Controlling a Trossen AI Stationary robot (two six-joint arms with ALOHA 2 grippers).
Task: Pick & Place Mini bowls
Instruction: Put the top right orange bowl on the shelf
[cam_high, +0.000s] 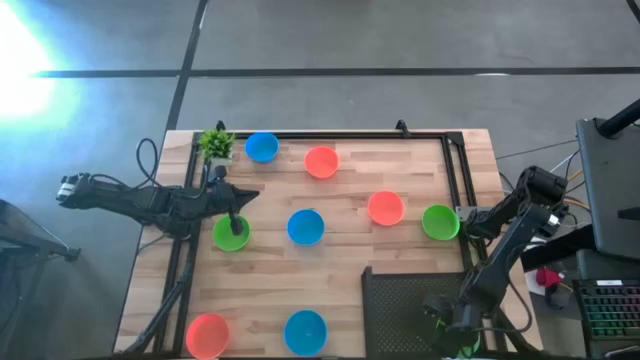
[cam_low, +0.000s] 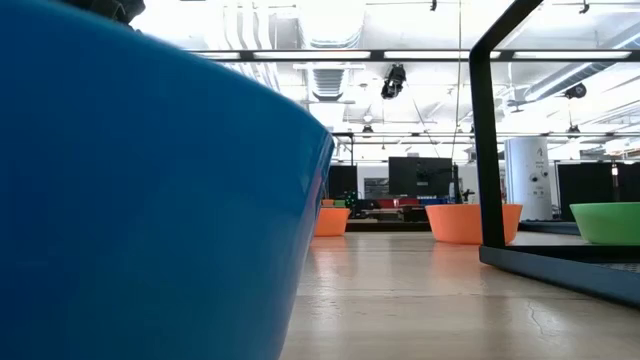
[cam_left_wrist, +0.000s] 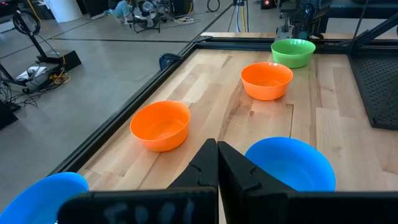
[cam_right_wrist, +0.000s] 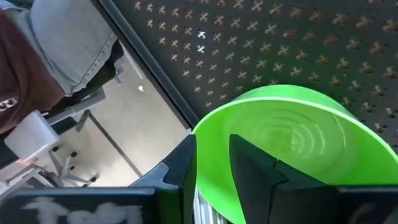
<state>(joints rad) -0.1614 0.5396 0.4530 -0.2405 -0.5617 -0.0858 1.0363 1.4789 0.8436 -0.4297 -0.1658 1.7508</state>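
Observation:
Eight mini bowls rest on their bases on the wooden table: blue (cam_high: 261, 148), orange (cam_high: 321, 161), orange (cam_high: 385, 208), green (cam_high: 439, 222), blue (cam_high: 305, 227), green (cam_high: 231, 235), orange (cam_high: 207, 335) and blue (cam_high: 305, 332). My left gripper (cam_high: 237, 218) is shut and stands over the green bowl at the left. That bowl is hidden in the left wrist view, where the fingers (cam_left_wrist: 217, 163) are closed with nothing between them. My right gripper (cam_high: 447, 335) is partly open at a third green bowl (cam_right_wrist: 292, 143) over the black perforated tray (cam_high: 405, 300). My left gripper: it does not touch the green bowl beneath it. My right gripper straddles the green bowl's rim (cam_right_wrist: 200, 149) without gripping it, with one finger (cam_right_wrist: 252, 168) inside the bowl and one (cam_right_wrist: 181, 167) outside. The bowl's hollow faces the wrist camera, with the perforated tray behind it.
A small potted plant (cam_high: 216, 143) stands at the far left corner. A black frame (cam_high: 455, 170) runs along the table's edges. A keyboard and gear lie off the table's right side (cam_high: 610, 300). A seated person's clothing shows beyond the table (cam_right_wrist: 56, 43).

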